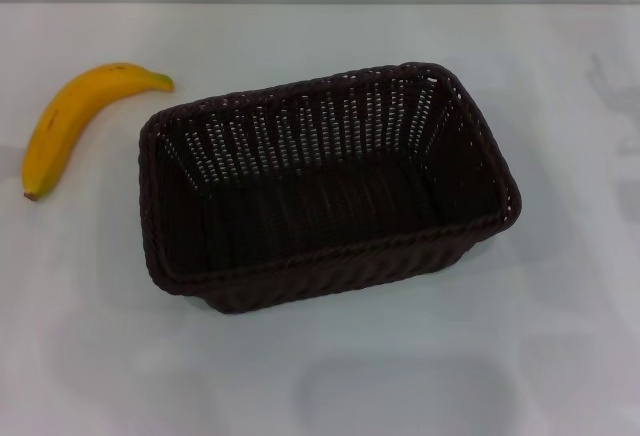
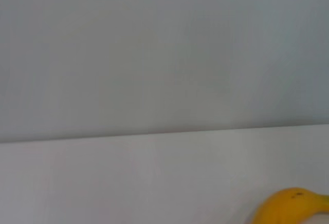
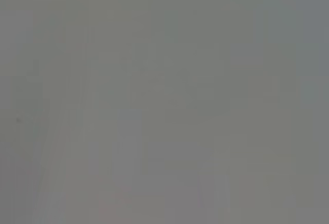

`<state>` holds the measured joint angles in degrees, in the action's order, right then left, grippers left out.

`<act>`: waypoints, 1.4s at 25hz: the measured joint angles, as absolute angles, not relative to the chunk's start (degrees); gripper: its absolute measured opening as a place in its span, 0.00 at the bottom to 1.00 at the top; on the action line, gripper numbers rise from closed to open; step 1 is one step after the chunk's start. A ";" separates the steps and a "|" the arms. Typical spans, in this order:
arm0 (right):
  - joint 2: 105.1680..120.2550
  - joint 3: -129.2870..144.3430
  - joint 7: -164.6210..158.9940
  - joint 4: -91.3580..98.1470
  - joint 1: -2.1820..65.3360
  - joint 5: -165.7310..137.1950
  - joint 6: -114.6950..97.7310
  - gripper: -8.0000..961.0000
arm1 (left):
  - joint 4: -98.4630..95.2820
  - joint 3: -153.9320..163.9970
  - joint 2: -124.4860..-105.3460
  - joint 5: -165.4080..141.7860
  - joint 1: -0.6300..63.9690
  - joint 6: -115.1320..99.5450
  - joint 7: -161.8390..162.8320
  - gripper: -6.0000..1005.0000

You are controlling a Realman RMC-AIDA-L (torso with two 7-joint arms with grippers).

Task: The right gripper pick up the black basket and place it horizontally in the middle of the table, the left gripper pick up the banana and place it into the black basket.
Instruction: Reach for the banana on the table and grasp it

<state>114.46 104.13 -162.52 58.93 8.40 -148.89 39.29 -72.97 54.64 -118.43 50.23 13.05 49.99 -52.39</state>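
Neither the left hand nor the right hand appears in any view, so their openness cannot be told, but both hold nothing. The banana (image 1: 72,121), yellow and curved with a greenish stem tip, lies on the white counter (image 1: 330,376) at ten o'clock from the basket (image 1: 330,271). This dark woven basket sits mid-counter, upright and empty.

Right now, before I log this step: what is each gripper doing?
Left gripper: not in view; the banana lies free on the table.
Right gripper: not in view; the black basket stands unheld.
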 joint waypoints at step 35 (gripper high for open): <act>114.25 104.79 -162.26 61.44 4.55 -151.26 39.08 0.89 | -54.05 54.22 -118.83 50.79 22.25 46.59 -57.17 0.88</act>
